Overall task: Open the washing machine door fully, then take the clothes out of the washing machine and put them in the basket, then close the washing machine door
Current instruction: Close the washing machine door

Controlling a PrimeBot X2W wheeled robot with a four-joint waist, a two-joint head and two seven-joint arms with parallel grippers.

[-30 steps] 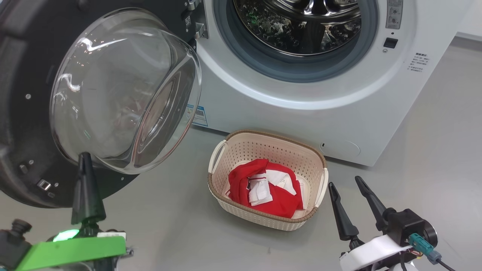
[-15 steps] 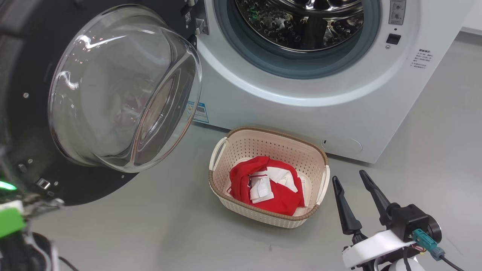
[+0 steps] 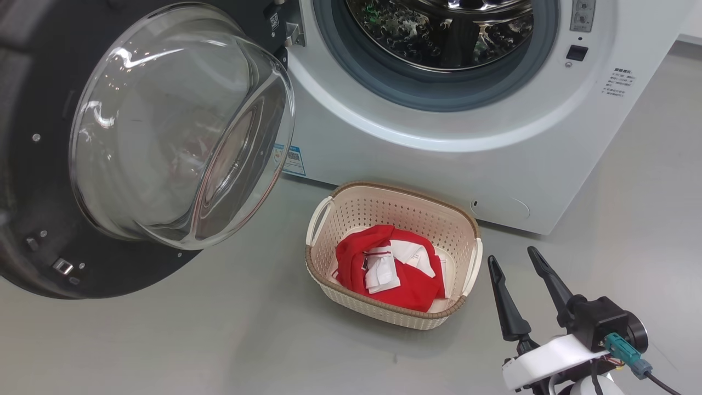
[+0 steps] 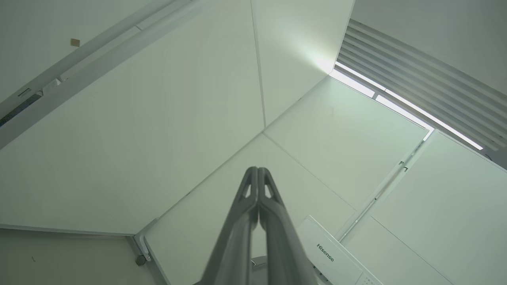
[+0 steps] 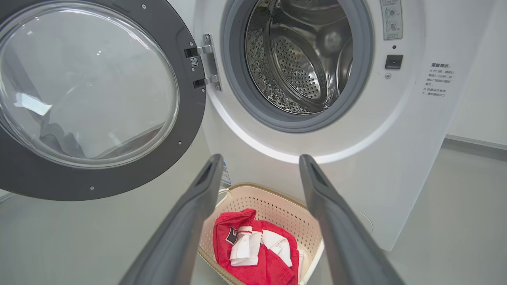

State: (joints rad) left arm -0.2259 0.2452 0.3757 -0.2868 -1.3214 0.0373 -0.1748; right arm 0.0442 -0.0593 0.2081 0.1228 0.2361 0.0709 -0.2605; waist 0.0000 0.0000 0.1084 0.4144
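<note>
Clothes point(image 3: 395, 274) lie in the basket point(image 3: 384, 189); the left end effector point(image 4: 257, 170) has swung up and away.

A second ago the left end effector stood under the glass bowl of the washing machine door point(image 3: 137, 142), left of the basket. It now points at a white ceiling corner, its fingers pressed together and empty. The right end effector point(image 3: 512, 254) hovers just right of the basket, fingers spread wide, holding nothing. The red clothes sit bunched inside the basket on the grey floor point(image 3: 219, 340). Just behind the basket stands the washing machine point(image 3: 439, 159), its steel drum point(image 3: 439, 33) open to view. The door hangs wide open to the basket's left, its bowl bulging out above the floor.
</note>
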